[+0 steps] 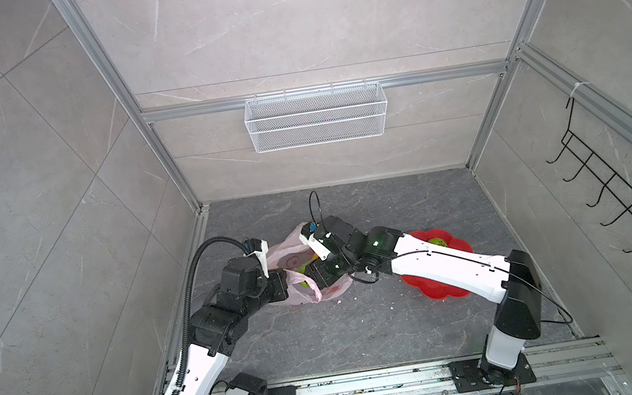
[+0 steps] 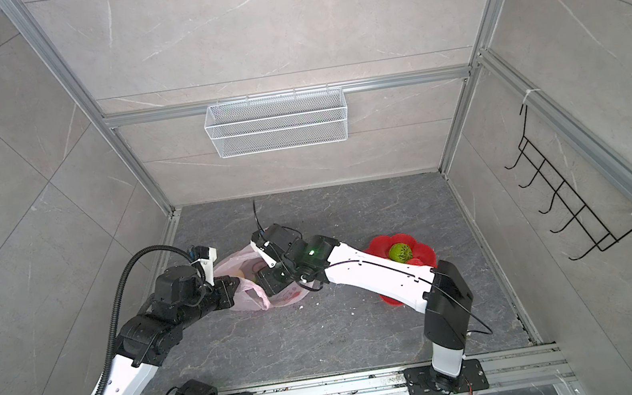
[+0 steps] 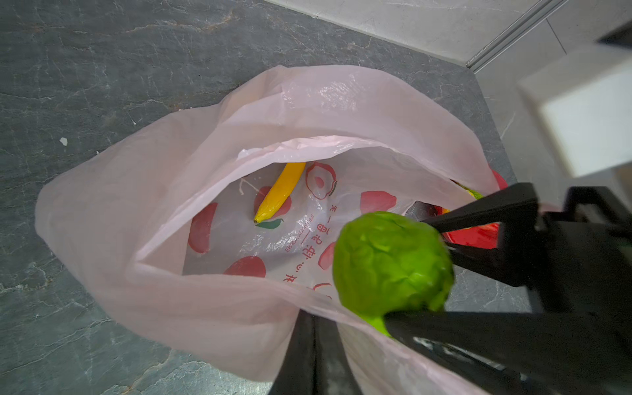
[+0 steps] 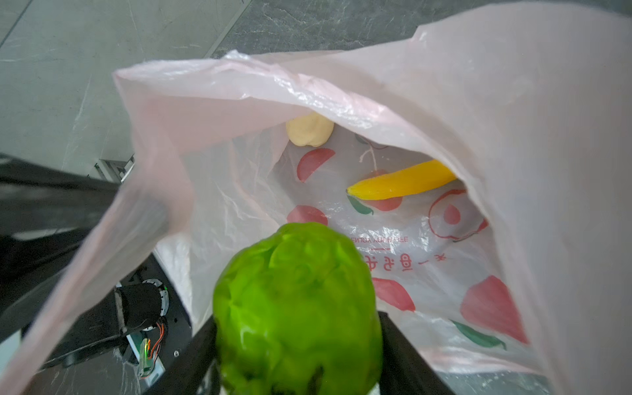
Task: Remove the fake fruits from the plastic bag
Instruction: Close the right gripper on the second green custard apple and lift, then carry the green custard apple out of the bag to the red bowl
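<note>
Right gripper [image 3: 403, 268]: clasped around a green ball, one black finger on each side of it.
Green ball [image 4: 297, 307]: bumpy and shiny, filling the gap between those fingers. It sits right at the mouth of the bag, over the nearer rim.
Bag [image 3: 154, 205]: thin pale-pink plastic with red fruit printed on it. It lies on its side straight ahead of the right gripper's fingertips, its mouth gaping toward them.
Banana [image 4: 403, 183]: past the held ball and deeper inside the bag, lying flat on the printed side. Its far end is hidden under the upper fold of plastic.
Cream lump [image 4: 309, 130]: further in still, tucked beneath that same fold, so only part of it shows.
Left gripper [image 3: 316, 321]: just beside the right gripper at the bag's mouth. Its fingers are clenched together with the rim of the bag pinched between them, and the plastic stretches away from that pinch.
Plate [image 2: 380, 246]: red and flower-shaped, back behind the right gripper and partly under that arm's white forearm, apart from the bag.
Other green ball [image 2: 399, 252]: resting on the plate, out of the bag.
Table [image 1: 366, 326]: dark grey, stone-patterned, under both grippers. The bag and the plate lie on it, with a few pale crumbs near the bag.
</note>
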{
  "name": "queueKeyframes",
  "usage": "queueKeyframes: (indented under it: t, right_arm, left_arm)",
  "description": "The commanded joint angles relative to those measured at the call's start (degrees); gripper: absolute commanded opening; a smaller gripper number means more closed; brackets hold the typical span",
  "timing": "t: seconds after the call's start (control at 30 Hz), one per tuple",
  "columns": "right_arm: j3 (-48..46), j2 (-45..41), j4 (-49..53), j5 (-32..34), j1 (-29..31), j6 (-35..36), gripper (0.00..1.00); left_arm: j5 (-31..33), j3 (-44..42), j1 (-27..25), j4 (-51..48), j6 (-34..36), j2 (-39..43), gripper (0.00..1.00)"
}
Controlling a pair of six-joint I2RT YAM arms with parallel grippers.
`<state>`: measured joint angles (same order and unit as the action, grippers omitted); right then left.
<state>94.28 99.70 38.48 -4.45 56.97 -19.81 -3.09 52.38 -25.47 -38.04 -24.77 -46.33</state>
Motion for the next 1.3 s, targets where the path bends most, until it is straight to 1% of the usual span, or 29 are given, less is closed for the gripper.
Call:
queueKeyframes:
  t: [0.0,0.17,0.27,0.47,0.57,0.7,0.9,1.07,1.27]
  right_arm:
    - [0.9,-4.1,5.6,0.6,-0.2,2.0,0.57]
    - [-0.1,-9.0,10.2,2.2,-0.1,1.9,0.57]
    - [-0.2,-12.4,12.4,4.6,-0.2,1.5,0.57]
    - [4.4,-16.1,18.9,9.9,-1.3,1.3,0.57]
    - [5.3,-18.2,20.7,11.9,-3.6,1.5,0.57]
    - [4.7,-20.7,23.1,14.0,-9.2,2.4,0.57]
    - [-1.2,-23.5,21.4,12.8,-21.2,3.7,0.57]
    - [-7.9,-21.6,17.4,10.5,-28.6,3.6,0.57]
    - [-15.6,-17.2,10.6,10.0,-34.0,2.3,0.57]
  left_arm:
    - [0.6,0.7,0.3,3.4,2.1,0.7,0.0]
    - [1.3,0.8,0.7,4.7,2.5,-0.1,0.0]
    - [1.1,0.6,0.8,5.5,2.9,-1.3,0.0]
    - [-0.9,0.1,1.0,7.9,3.4,-3.3,0.0]
    - [-1.5,-0.2,1.2,8.9,3.6,-4.2,0.0]
    - [-1.9,-0.3,1.4,9.5,3.8,-4.8,0.0]
    - [-2.3,-0.3,1.8,9.2,3.9,-5.1,0.0]
    - [-2.6,-0.5,2.3,10.1,4.2,-5.1,0.0]
    - [-3.5,-0.2,2.9,10.0,4.5,-5.8,0.0]
